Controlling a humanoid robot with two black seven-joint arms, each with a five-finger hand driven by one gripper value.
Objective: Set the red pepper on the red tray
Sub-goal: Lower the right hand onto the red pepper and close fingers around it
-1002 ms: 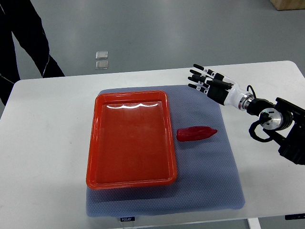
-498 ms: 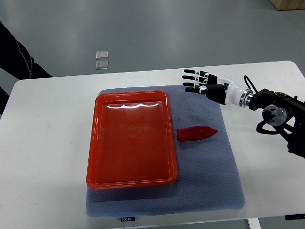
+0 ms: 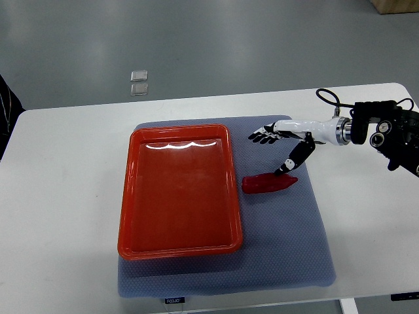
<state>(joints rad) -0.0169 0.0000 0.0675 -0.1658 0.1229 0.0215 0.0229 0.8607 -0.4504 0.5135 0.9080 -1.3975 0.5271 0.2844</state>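
On a white table [image 3: 65, 196] under a grey floor [image 3: 229, 39] lies a blue-grey mat [image 3: 281, 255], and on its left half sits the red tray [image 3: 127, 196], bare inside. Up at 11 o'clock on the floor, two small pale squares [image 3: 139, 82] sit one above the other, and a dark sleeve of a person [image 3: 6, 104] shows at the 9 o'clock edge. The red pepper [image 3: 268, 183] lies on the mat just beside the tray's right rim, apart from it, its long axis running 9 to 3 with the narrow tip pointing to 3 o'clock. The right hand [image 3: 278, 147] comes in from the 3 o'clock edge, fingers spread and reaching toward 9 o'clock, thumb angled down to the pepper's tip end; whether the thumb touches it, I cannot tell. It holds nothing. Bare mat lies open from the pepper toward 6 o'clock, and bare table runs on to the right edge.
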